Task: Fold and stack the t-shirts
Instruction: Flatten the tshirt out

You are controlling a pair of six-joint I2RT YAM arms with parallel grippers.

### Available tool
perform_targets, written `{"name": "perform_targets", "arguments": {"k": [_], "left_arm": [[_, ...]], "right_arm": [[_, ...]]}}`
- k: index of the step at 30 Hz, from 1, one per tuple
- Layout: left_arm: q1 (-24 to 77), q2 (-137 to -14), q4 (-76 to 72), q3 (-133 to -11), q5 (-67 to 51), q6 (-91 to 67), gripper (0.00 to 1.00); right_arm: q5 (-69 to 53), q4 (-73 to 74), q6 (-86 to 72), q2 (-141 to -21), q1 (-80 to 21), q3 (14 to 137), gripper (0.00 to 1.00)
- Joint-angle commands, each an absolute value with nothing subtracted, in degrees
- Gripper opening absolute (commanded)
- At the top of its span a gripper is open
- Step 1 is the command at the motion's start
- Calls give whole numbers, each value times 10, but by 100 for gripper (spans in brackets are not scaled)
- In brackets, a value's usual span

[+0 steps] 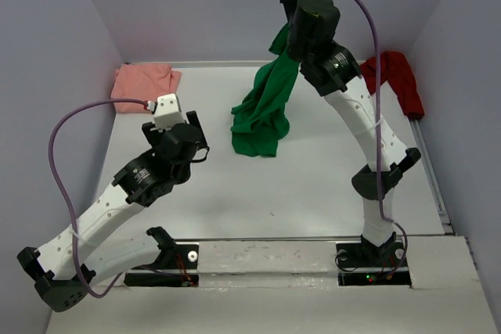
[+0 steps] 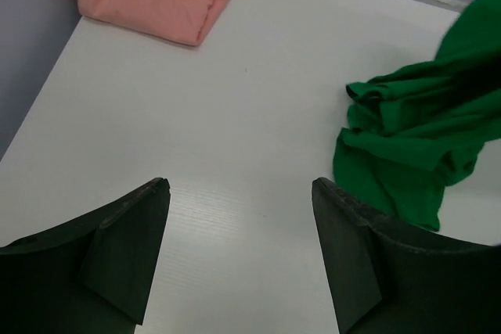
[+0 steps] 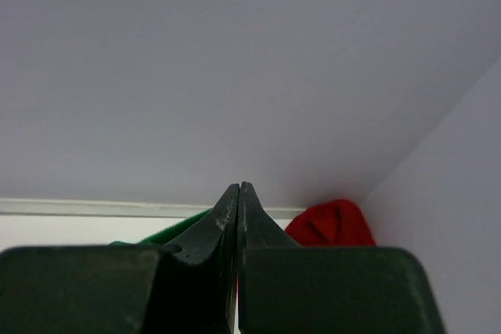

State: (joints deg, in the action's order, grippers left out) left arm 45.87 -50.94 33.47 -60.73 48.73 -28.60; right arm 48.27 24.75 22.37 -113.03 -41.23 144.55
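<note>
While the right jaws are pinched shut on an upper edge of the green t-shirt [image 1: 262, 111], that arm holds it high near the back wall [image 1: 196, 5], so the cloth hangs in a long twisted drape with its lower end bunched on the white counter [image 1: 258, 193]. Lifting it this way probably lets its own weight pull the fabric straight before it is spread for folding. The left jaws stand wide open and empty, high over the counter and pointed toward the back, left of the drape, likely ready to catch a loose corner. A salmon-pink t-shirt [image 1: 145, 84] lies folded in the far left corner, well apart. A dark red t-shirt [image 1: 395, 76] lies crumpled at the far right edge, not yet folded.
</note>
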Motion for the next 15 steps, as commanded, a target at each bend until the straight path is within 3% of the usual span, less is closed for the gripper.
{"name": "perform_targets", "arguments": {"k": [1,5,9,12,15], "left_arm": [[422,-519,335,-641,578,-335,83],[362,-540,253,-661,546,-255,84],[269,-607,207,-728,393,-183,84],[183,-684,220,-791,281,-170,84],[154,-742,268,-851,269,-171,82]], "right_arm": [[499,163,395,-1100,-429,1480,0],[518,148,443,-1070,-429,1499,0],[530,78,506,-1012,-429,1445,0],[533,50,531,-992,-429,1441,0],[530,49,533,-963,-429,1421,0]]}}
